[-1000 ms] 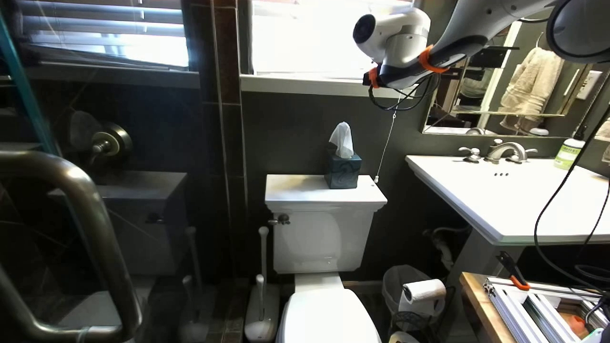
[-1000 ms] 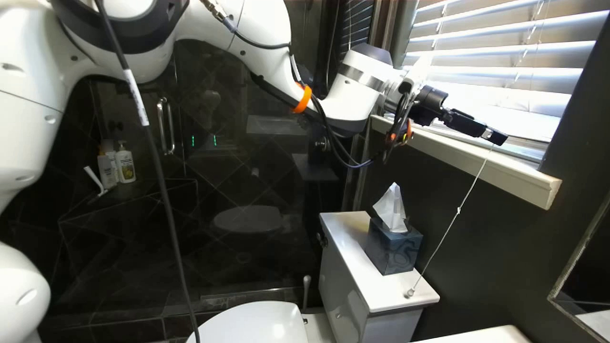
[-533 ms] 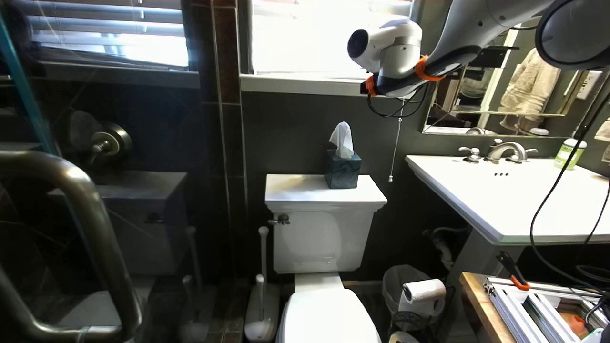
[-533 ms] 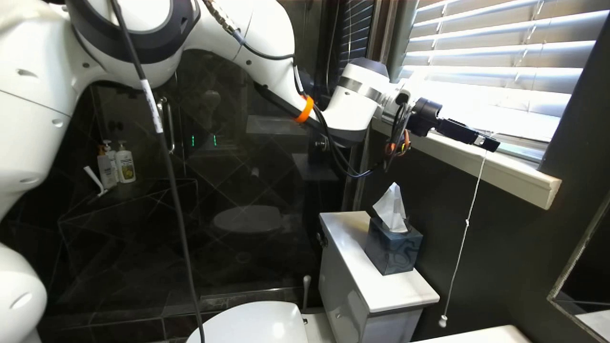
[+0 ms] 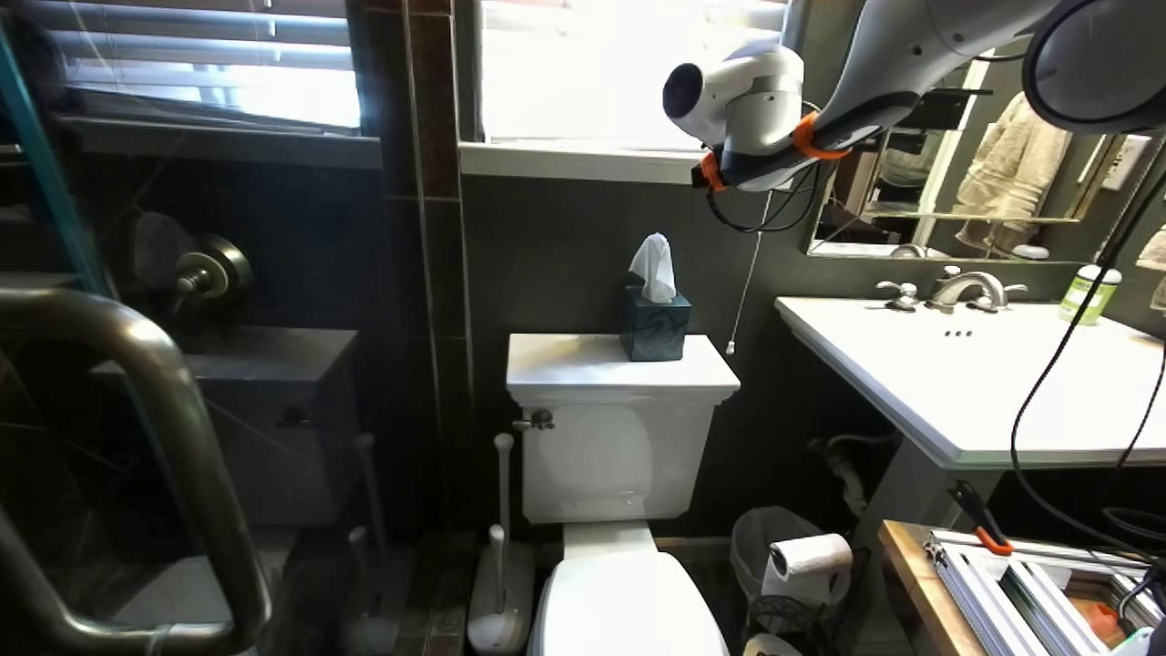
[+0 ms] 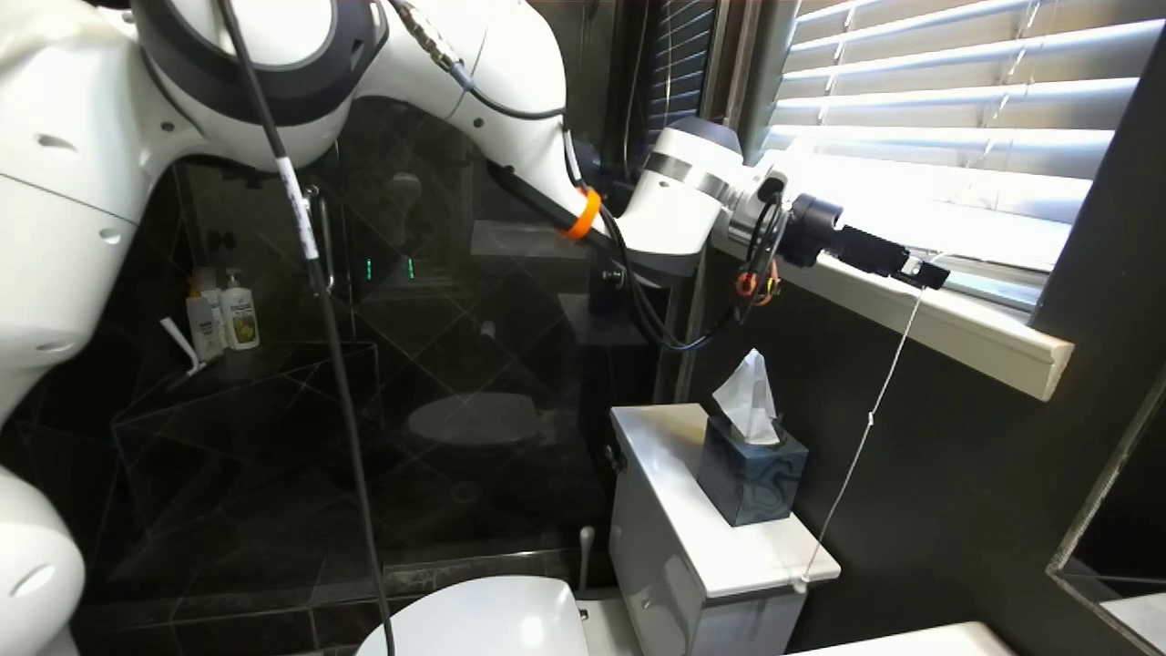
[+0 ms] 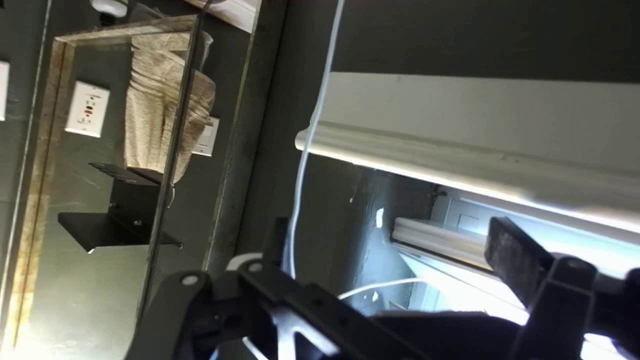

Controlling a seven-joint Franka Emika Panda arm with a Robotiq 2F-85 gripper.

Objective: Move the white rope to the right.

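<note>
Near the window sill (image 6: 993, 342), the white rope (image 6: 870, 420) hangs from the jaws, which stand wide apart — snagged, it seems, not pinched. Catching it looks done; moving it right likely is too.

Surface finishes: glazed, metallic and fibrous.
In an exterior view, the toilet tank (image 5: 610, 456) and sink (image 5: 1029, 392) are smooth, glossy and ceramic-looking; the faucet (image 5: 970, 279) and bar handle (image 5: 204, 501) are metal with a satin sheen; the bench edge (image 5: 927, 583) is wood, the bin liner (image 5: 765, 533) translucent film, the roll (image 5: 811, 554) matt paper. The tissue (image 5: 654, 267) is soft paper, its box (image 5: 658, 330) smooth. The arm (image 6: 510, 46) has a smooth, low-sheen shell. In the wrist view, the gripper (image 7: 392, 237) is largely matt, the white rope (image 7: 301, 174) smooth, the hanging cloth (image 7: 152, 110) rough and napped.
</note>
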